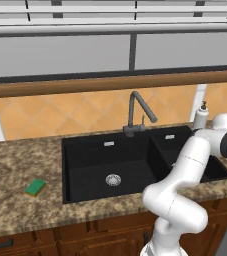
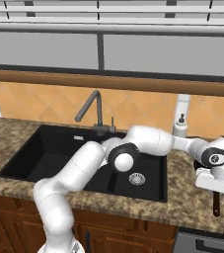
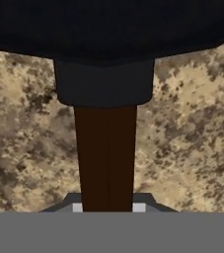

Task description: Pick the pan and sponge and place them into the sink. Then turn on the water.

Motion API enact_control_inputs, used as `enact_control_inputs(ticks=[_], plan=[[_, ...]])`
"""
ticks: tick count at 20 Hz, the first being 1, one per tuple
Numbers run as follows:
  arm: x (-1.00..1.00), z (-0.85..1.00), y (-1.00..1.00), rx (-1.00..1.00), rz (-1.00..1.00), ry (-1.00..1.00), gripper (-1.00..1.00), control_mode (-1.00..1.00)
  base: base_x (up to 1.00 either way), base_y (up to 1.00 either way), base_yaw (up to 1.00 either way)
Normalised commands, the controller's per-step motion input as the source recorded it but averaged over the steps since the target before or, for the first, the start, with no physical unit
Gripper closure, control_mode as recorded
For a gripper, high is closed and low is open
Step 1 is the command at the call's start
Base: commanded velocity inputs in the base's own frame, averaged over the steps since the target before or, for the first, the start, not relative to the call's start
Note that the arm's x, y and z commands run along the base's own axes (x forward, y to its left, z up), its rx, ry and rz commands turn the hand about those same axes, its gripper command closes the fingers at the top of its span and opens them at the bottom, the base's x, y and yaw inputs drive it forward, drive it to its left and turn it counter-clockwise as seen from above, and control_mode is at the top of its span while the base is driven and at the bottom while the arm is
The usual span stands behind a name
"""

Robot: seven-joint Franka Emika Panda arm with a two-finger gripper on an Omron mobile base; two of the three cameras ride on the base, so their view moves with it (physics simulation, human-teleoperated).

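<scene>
Sink (image 1: pixel 85 165) basins hold nothing — sponge (image 1: pixel 35 187) on counter (image 1: pixel 15 165); gripper (image 2: pixel 217 190) clamped on pan (image 3: pixel 106 153) handle.

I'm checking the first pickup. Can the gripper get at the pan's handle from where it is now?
Yes: the gripper is already closed on the pan's handle on the counter, with nothing between them.
</scene>
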Motion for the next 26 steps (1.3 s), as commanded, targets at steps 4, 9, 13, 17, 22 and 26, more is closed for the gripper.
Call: enact_control_inputs(ticks=[4,9,13,17,22,26], plan=[[-0.35,0.0,0.34,0.0,0.02,-0.1,1.0,-1.0,0.0,0.0,0.0],[-0.59,0.02,0.72,-0.01,0.08,-0.13,1.0,-1.0,0.0,0.0,0.0],[-0.57,0.2,1.0,-0.08,0.12,-0.18,1.0,-1.0,0.0,0.0,0.0],[-0.4,0.4,1.0,-0.08,0.16,-0.25,1.0,-1.0,0.0,0.0,0.0],[-0.2,0.53,0.97,-0.11,0.23,-0.22,1.0,-1.0,0.0,0.0,0.0],[-0.24,0.51,0.95,-0.18,0.24,-0.12,1.0,-1.0,0.0,0.0,0.0]])
